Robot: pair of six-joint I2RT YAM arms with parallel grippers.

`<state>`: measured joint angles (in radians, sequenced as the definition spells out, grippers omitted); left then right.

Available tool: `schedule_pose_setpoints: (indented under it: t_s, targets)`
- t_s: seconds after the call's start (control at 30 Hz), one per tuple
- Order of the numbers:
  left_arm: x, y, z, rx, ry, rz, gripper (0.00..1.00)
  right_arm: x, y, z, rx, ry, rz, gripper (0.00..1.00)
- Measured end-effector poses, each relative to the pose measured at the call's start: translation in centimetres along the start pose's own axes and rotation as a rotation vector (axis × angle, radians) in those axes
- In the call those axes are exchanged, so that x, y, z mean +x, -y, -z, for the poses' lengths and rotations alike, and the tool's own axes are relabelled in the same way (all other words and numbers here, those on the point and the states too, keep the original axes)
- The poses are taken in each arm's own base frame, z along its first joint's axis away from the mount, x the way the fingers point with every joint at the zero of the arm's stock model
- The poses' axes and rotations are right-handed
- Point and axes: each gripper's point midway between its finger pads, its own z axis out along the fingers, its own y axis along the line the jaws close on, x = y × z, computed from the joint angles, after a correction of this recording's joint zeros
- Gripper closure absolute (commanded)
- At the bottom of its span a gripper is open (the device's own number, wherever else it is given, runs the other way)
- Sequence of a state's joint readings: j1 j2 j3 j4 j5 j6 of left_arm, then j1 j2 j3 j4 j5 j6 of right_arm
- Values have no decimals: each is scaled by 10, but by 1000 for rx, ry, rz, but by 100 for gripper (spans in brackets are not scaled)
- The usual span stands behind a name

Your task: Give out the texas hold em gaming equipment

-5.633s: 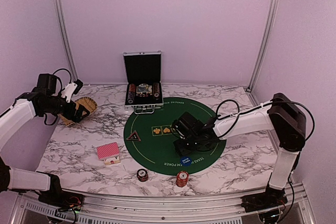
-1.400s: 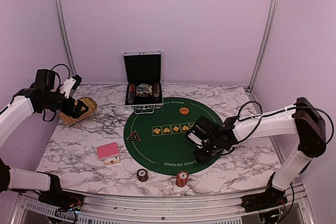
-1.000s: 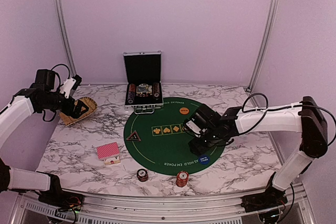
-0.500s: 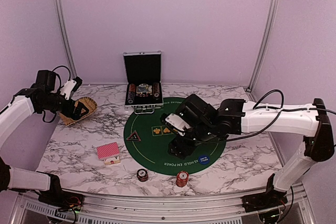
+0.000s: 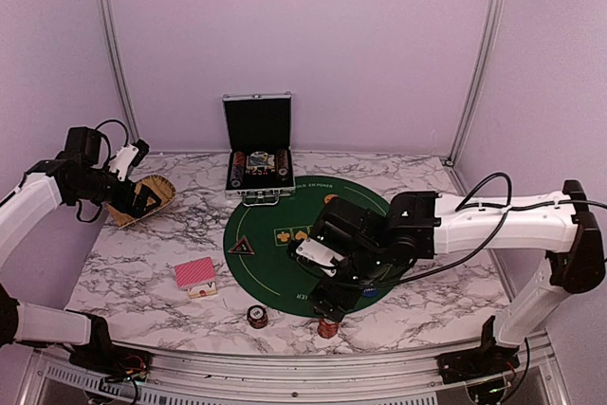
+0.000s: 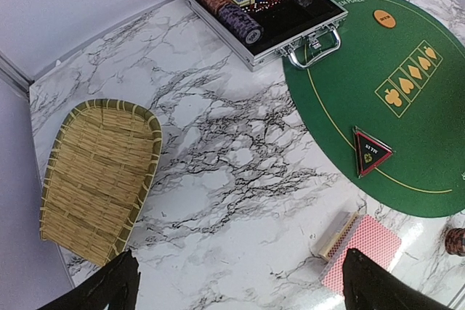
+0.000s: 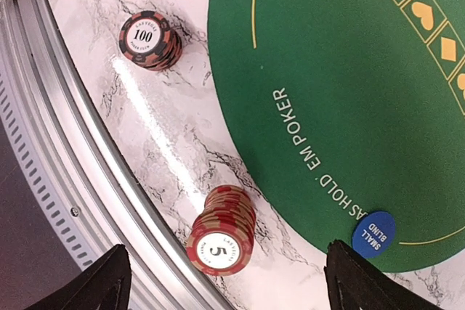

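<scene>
Marble table (image 7: 163, 132) holds red chip stack (image 7: 224, 230) beside rail (image 7: 80, 165)

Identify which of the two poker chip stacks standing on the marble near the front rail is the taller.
The red stack marked 5, the one nearer the blue disc. It stands clearly higher than the dark stack marked 100.

Overhead camera spans the table (image 5: 142, 255); both wrist cameras share the green mat (image 5: 268, 272).
</scene>
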<state>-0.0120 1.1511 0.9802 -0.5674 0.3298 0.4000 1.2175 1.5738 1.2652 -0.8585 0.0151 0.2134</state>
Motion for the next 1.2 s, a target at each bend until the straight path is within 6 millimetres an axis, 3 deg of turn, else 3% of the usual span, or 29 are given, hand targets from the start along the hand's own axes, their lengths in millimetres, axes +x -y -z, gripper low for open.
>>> schedule_pose_setpoints:
  t_s: [0.17, 0.37, 0.8, 1.2]
  targets:
    - [0, 1, 0, 3, -1, 0, 1, 7, -11, -11, -28, -42, 17, 8]
    - [1, 1, 0, 7, -4, 2, 1, 18, -11, -26, -24, -93, 26, 21]
    - [1, 2, 0, 12, -2, 1, 1, 33, -10, -35, -27, -130, 26, 28]
    - [1, 2, 0, 11, -2, 1, 1, 39, -12, -43, -36, -150, 24, 44]
